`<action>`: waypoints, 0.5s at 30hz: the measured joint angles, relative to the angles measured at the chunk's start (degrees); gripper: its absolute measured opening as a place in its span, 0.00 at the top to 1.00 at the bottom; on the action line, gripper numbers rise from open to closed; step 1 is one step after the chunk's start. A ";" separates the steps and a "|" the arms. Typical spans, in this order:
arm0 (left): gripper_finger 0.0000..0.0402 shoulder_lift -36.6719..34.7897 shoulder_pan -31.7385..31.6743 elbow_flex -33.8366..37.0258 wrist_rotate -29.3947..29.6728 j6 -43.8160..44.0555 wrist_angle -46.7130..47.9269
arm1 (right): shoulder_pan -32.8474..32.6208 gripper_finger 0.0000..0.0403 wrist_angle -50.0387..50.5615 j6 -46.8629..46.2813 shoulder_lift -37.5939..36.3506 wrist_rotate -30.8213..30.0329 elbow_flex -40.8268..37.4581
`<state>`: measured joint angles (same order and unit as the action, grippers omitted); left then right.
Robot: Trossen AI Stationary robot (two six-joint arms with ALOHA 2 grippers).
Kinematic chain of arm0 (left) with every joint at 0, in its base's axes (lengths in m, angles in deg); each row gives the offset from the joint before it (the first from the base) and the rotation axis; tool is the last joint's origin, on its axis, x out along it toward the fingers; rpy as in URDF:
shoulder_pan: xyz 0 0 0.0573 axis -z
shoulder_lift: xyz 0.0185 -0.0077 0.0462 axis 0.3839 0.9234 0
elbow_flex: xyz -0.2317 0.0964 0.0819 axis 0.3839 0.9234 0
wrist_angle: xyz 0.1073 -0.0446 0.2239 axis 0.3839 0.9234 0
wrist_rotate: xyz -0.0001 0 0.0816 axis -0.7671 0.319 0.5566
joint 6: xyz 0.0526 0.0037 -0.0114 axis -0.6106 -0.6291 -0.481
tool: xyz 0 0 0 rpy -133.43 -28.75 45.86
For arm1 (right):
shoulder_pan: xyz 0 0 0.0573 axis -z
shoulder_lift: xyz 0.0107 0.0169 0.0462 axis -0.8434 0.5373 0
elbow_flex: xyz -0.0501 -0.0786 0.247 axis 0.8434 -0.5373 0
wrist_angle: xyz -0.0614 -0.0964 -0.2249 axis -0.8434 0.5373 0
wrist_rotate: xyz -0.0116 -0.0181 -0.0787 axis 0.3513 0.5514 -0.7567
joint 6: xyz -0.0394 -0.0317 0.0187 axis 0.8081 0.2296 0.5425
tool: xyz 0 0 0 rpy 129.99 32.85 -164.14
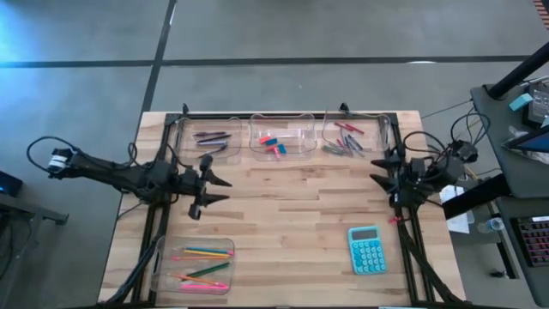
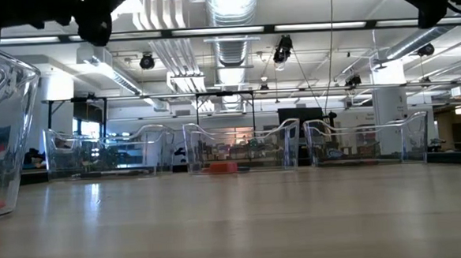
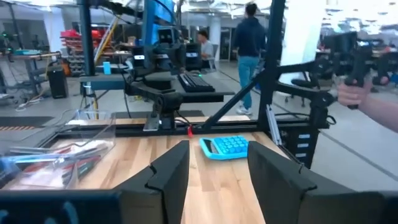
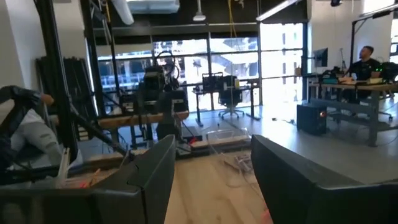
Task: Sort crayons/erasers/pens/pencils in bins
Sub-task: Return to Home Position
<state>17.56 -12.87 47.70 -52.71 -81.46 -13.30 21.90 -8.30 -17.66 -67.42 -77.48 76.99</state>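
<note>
Both grippers hover open and empty over the table. My left gripper (image 1: 216, 190) is at the left side, between the pen bin and the pencil bin; its own wrist view (image 3: 217, 155) shows the gap between its fingers. My right gripper (image 1: 376, 172) is at the right edge, just near of the crayon bin, and shows open in its wrist view (image 4: 211, 152). Dark pens lie in the far-left bin (image 1: 210, 137). Pink and blue erasers lie in the far-middle bin (image 1: 279, 140). Crayons lie in the far-right bin (image 1: 352, 137). Bright pencils lie in the near-left bin (image 1: 199, 264).
A teal calculator (image 1: 366, 249) lies flat at the near right, and also shows in the left wrist view (image 3: 225, 147). Bare wood lies between the far bins and the near ones. A black frame runs along the table's far and side edges. People show in the room beyond.
</note>
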 joint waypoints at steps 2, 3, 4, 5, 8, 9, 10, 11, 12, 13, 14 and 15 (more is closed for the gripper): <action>0.63 -0.74 -0.35 2.07 0.04 1.07 -2.36 | 0.02 0.51 -0.49 -0.65 -0.01 0.02 -1.09; 0.63 -0.99 -0.46 3.11 0.04 1.41 -3.76 | 0.02 0.51 -0.93 -0.69 -0.05 0.00 -1.74; 0.63 -1.09 -0.50 4.29 0.02 1.73 -5.46 | 0.02 0.51 -1.41 -0.90 -0.05 -0.02 -2.37; 0.63 -1.08 -0.50 5.47 0.02 2.21 -7.30 | 0.02 0.51 -2.14 -1.04 -0.21 0.00 -3.04; 0.63 -0.28 -0.51 8.82 -0.03 2.75 -12.91 | 0.02 0.51 -4.86 -0.89 -0.36 -0.01 -5.42; 0.63 0.05 -0.54 9.77 -0.07 2.79 -14.31 | 0.02 0.51 -5.59 -0.79 -0.39 0.03 -6.16; 0.63 0.56 -0.57 10.64 -0.07 2.82 -15.93 | 0.02 0.51 -6.21 -0.78 -0.38 0.02 -6.82; 0.63 1.01 -0.59 11.58 -0.10 2.85 -17.67 | 0.02 0.51 -7.05 -0.79 -0.34 0.02 -7.49; 0.63 1.41 -0.61 12.50 -0.12 2.87 -19.38 | 0.04 0.51 -8.04 -0.75 -0.34 0.03 -8.18; 0.63 1.81 -0.61 13.25 -0.12 2.92 -20.75 | 0.04 0.51 -9.00 -0.74 -0.37 0.04 -8.88; 0.63 2.26 -0.61 13.79 -0.14 3.03 -21.98 | 0.09 0.51 -9.81 -0.73 -0.48 0.07 -9.64; 0.63 2.67 -0.62 14.27 -0.21 3.40 -23.05 | 0.11 0.51 -10.37 -0.71 -0.60 0.12 -10.24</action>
<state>20.23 -13.49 61.97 -52.91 -78.06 -36.35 22.02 -18.66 -18.37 -68.02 -77.36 66.75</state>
